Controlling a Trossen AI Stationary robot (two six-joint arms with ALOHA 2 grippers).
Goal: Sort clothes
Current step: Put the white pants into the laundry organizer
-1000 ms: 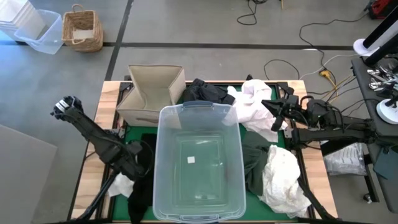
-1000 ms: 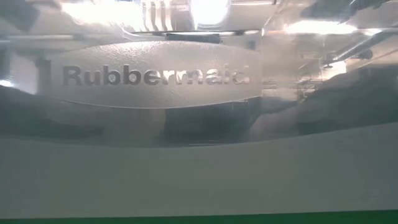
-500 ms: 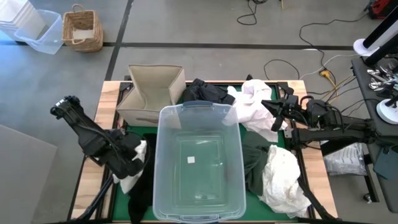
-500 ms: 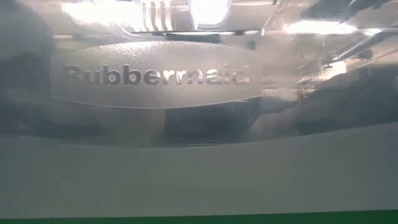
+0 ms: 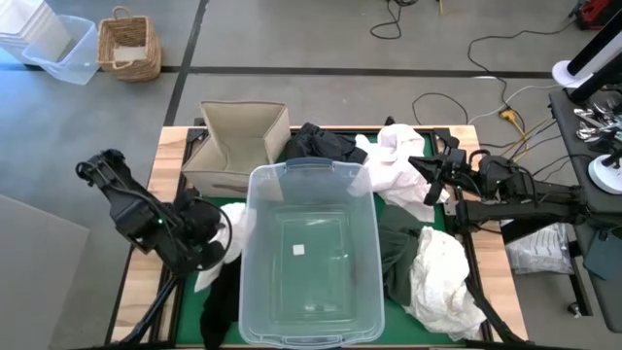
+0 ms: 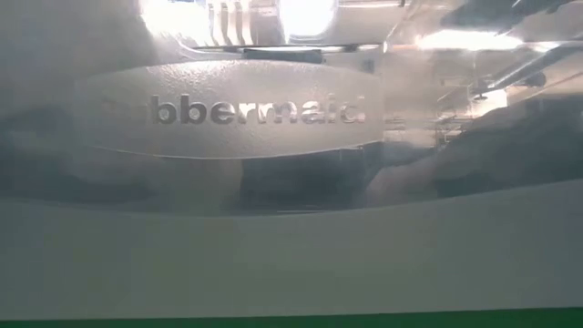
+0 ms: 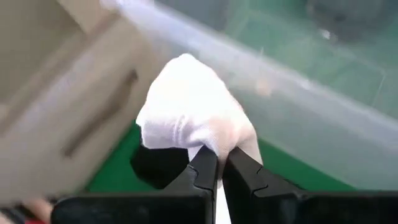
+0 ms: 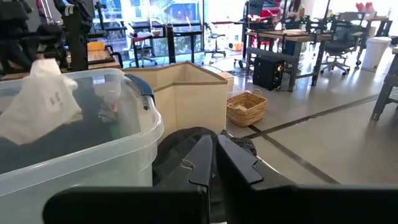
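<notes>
My left gripper [image 5: 220, 236] is beside the left wall of the clear tub [image 5: 309, 255], shut on a white garment [image 5: 231, 226]. A black garment [image 5: 218, 303] lies on the green mat below it. My right gripper [image 5: 429, 179] waits, shut, above the white garment [image 5: 397, 167] at the far right. More black clothes [image 5: 317, 144] lie heaped behind the tub. A dark olive garment [image 5: 398, 251] and a cream one [image 5: 437, 277] lie to the tub's right. The low view shows only the tub's wall [image 6: 291, 228]. My left gripper pinches a bunched fold of the white garment [image 7: 211, 144] between its two fingers [image 7: 204, 167]; how many layers cannot be told. The fingers slant toward the tub from the table's left. The cloth bulges past the fingertips, and its lower part [image 5: 205, 280] hangs down slack.
A beige fabric box [image 5: 239, 146] stands at the far left of the table, close to my left gripper. The clear tub fills the middle of the table. On the floor beyond are a wicker basket [image 5: 128, 45], plastic tubs [image 5: 58, 47] and cables [image 5: 457, 102].
My left gripper has risen and moved toward the far edge and the tub, carrying the white garment. The garment, which lay low beside the black one near the near left, now hangs bunched at the level of the tub's rim.
</notes>
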